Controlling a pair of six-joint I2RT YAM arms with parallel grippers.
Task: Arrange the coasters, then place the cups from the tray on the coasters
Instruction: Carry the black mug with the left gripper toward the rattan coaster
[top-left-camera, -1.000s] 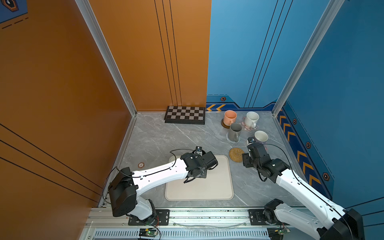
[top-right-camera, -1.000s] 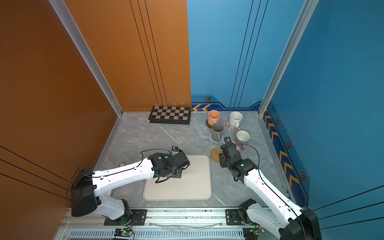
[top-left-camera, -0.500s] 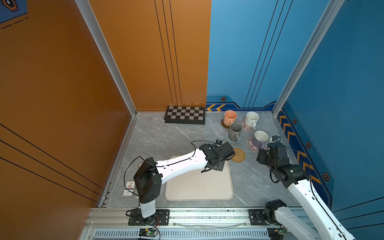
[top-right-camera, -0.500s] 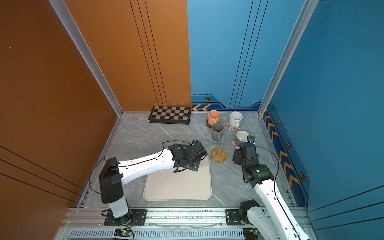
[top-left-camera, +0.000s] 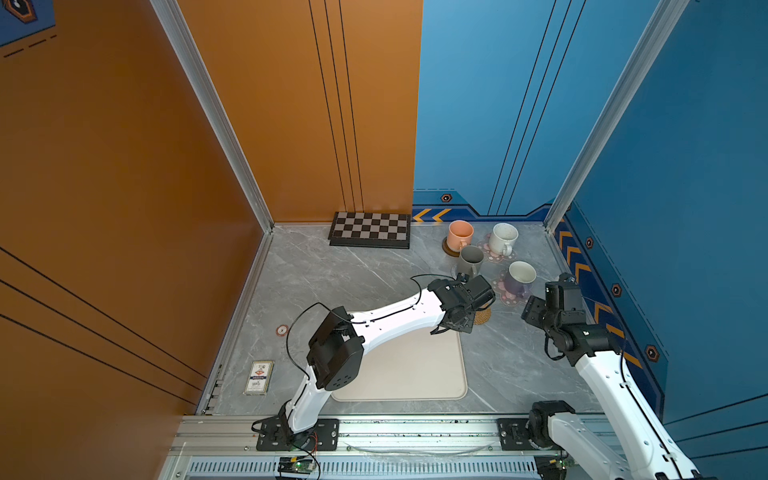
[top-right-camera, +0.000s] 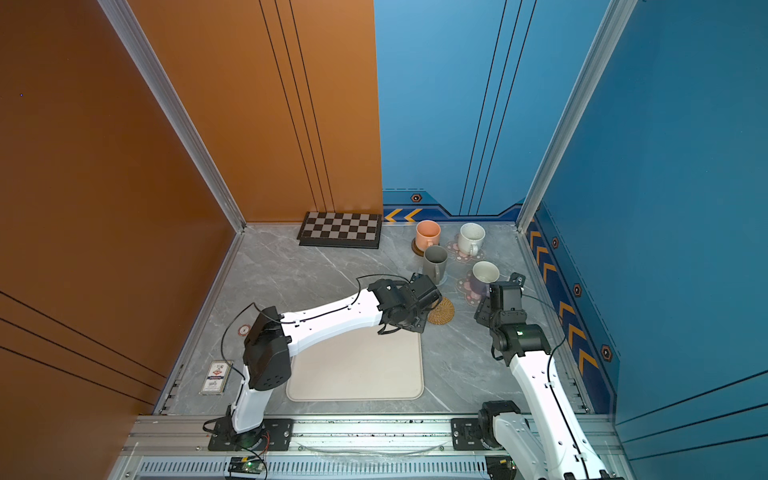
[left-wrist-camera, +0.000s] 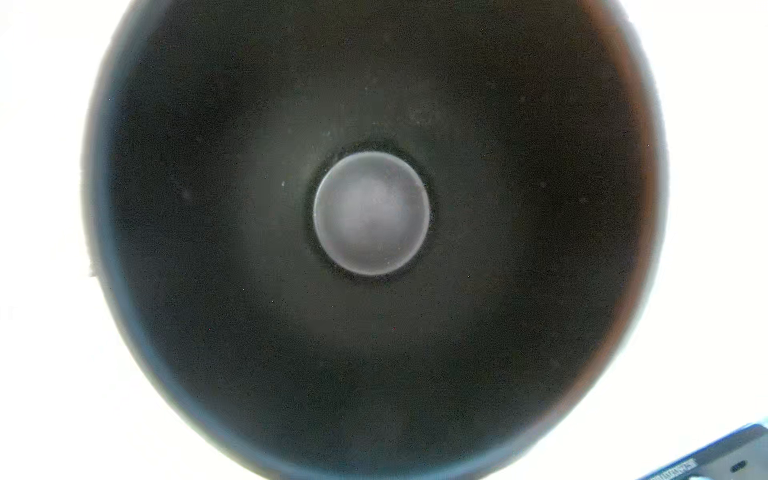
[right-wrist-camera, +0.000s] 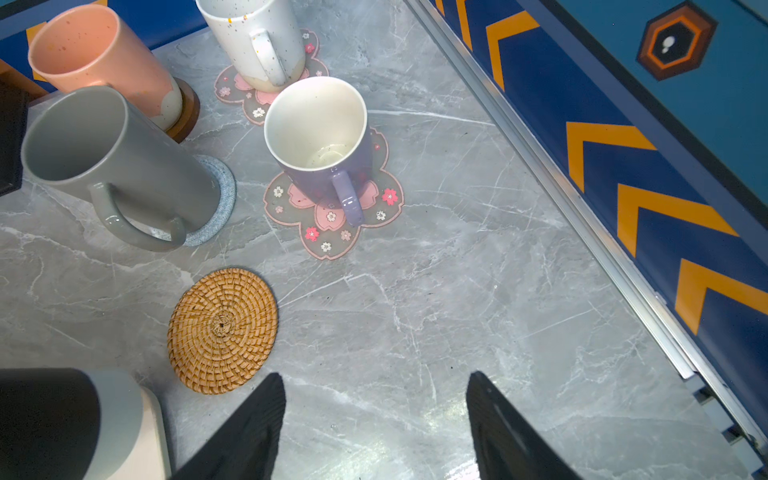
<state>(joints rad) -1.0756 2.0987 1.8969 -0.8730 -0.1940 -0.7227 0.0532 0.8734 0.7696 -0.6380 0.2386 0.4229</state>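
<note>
Left pincer (top-left-camera: 457, 320) pressed together, seemingly pinching black mug (left-wrist-camera: 374, 374) by its rim over far-right corner of tray (top-left-camera: 399, 374), just left of bare rattan coaster (right-wrist-camera: 222, 330), likely its target. Right pincer (right-wrist-camera: 374, 424) spread, empty, over table (right-wrist-camera: 457, 291) at right, out of the way. Lavender mug (right-wrist-camera: 320, 137) empty on blossom coaster (right-wrist-camera: 332, 232); tray holds no mugs.

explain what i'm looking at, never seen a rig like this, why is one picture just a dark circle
Two white robot arms stand at a grey table, each ending in a black hand. Two pictures look down from overhead; the other two come from cameras on the wrists. The dark circle is the left wrist camera looking into a black mug, which the shut left hand seems to hold by the tray. The right hand is open and empty. Four mugs, peach, white, grey and lavender, stand on coasters; a rattan coaster lies bare.
</note>
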